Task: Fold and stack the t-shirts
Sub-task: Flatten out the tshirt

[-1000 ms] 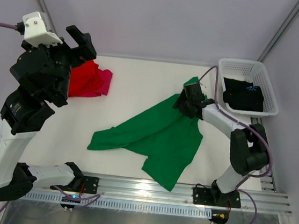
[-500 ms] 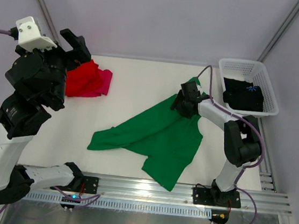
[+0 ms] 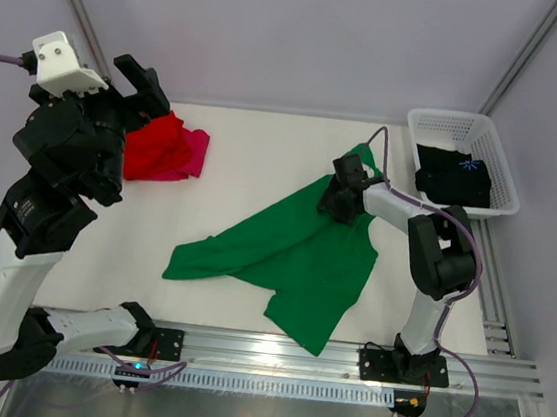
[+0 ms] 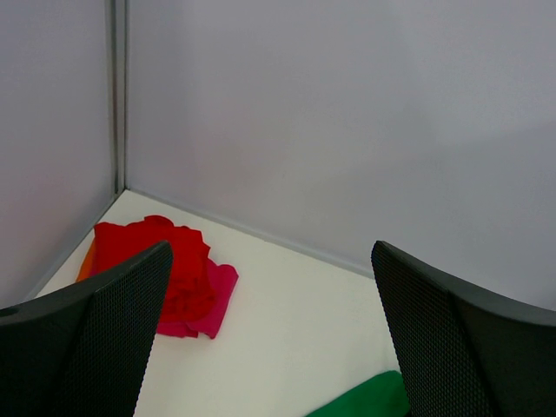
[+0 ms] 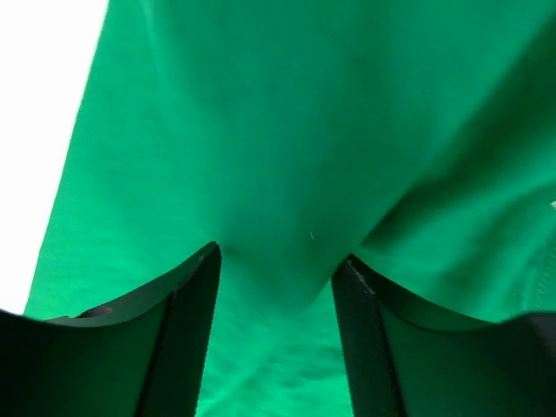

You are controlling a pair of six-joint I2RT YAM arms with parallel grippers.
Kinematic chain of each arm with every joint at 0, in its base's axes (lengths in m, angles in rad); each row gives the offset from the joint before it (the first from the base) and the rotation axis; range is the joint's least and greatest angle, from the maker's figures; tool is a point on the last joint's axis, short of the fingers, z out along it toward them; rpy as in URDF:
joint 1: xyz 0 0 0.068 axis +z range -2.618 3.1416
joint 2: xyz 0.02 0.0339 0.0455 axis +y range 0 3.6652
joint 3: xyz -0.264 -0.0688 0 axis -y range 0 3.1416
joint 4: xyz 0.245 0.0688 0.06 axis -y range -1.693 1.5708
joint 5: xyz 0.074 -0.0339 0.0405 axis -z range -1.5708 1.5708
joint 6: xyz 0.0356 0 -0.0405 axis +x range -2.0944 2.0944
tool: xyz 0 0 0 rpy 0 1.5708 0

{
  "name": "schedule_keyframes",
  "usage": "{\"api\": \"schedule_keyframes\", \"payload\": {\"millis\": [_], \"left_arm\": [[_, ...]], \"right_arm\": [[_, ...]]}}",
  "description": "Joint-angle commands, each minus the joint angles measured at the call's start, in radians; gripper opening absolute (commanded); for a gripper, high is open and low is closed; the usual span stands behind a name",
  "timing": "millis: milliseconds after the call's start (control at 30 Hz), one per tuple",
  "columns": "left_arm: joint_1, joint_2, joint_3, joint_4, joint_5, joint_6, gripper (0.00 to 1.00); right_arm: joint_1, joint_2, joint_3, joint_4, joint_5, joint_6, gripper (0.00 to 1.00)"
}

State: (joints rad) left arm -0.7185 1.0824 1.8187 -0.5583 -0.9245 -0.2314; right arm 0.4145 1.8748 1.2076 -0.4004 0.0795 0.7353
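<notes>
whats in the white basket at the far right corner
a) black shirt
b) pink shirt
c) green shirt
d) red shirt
a, the top view shows a black shirt with a small blue print lying inside the white basket.

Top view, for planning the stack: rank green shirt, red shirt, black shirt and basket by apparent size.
1. green shirt
2. basket
3. red shirt and black shirt look alike; the left arm hides some red.
</notes>
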Motion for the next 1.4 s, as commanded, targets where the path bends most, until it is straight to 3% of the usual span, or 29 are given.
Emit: {"api": "schedule_keyframes", "payload": {"millis": [0, 133, 167, 333, 700, 767, 867, 1167, 1367], "left_arm": [[0.001, -0.016, 0.017, 0.029, -0.027, 0.017, 0.99], [0.001, -0.021, 0.022, 0.028, -0.036, 0.027, 0.99], [0.001, -0.022, 0.021, 0.028, -0.037, 0.027, 0.99], [0.001, -0.013, 0.013, 0.032, -0.031, 0.026, 0.99], [0.001, 0.025, 0.002, 0.057, 0.012, 0.009, 0.99], [0.001, 0.030, 0.002, 0.058, 0.016, 0.004, 0.99], [0.001, 0.031, -0.001, 0.064, 0.019, 0.004, 0.99], [0.001, 0.008, -0.015, 0.070, -0.010, 0.030, 0.99], [0.001, -0.006, -0.021, 0.070, -0.023, 0.049, 0.99]], "right_arm": [[0.000, 0.040, 0.049, 0.018, -0.015, -0.008, 0.56], [0.001, 0.055, 0.078, 0.026, -0.024, -0.017, 0.37], [0.000, 0.058, 0.081, 0.031, -0.029, -0.025, 0.26], [0.001, 0.066, 0.124, 0.017, -0.037, -0.045, 0.03], [0.000, 0.012, 0.300, -0.181, 0.066, -0.148, 0.06], [0.001, 0.009, 0.325, -0.205, 0.081, -0.162, 0.24], [0.000, 0.014, 0.334, -0.218, 0.091, -0.166, 0.34], [0.000, 0.061, 0.271, -0.186, 0.051, -0.140, 0.33], [0.000, 0.086, 0.280, -0.161, 0.022, -0.148, 0.12]]}}
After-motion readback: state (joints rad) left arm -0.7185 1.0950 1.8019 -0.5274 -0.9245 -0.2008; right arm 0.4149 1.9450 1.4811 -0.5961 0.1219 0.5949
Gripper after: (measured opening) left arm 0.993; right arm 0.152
